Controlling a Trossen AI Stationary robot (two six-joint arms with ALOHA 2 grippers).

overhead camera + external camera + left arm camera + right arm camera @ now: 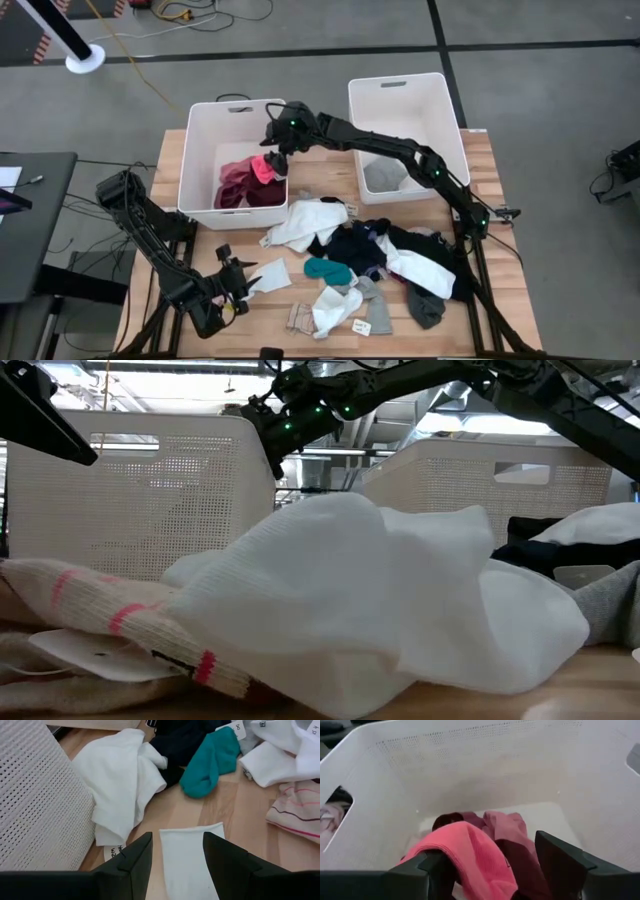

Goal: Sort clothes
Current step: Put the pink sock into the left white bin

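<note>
My right gripper [272, 152] is open above the left white bin [205, 150], with a pink garment [475, 855] between its fingers, over maroon clothes [240, 187] on the bin floor. My left gripper [243, 279] hovers open near the table's front left. A flat white cloth [190, 860] on the wood shows between its fingers, its near end hidden under them. The unsorted clothes lie in a heap at the table's middle: a white garment [305, 222], navy and black pieces [355, 245], a teal sock [330, 270]. My right gripper touches the pink garment, whose upper fold [451, 851] lies over the inner side of one finger [427, 867]. The other finger [560, 860] stands clear of it. The fingers slant down into the bin from the table's right. Whether the garment's lower end rests on the maroon pile, I cannot tell.
The right white bin [440, 110] holds a grey garment [383, 175]. The left bin's perforated wall [40, 800] stands close beside my left gripper. A striped sock [300, 318], a white piece [335, 310] and a grey sock [380, 316] lie near the front edge.
</note>
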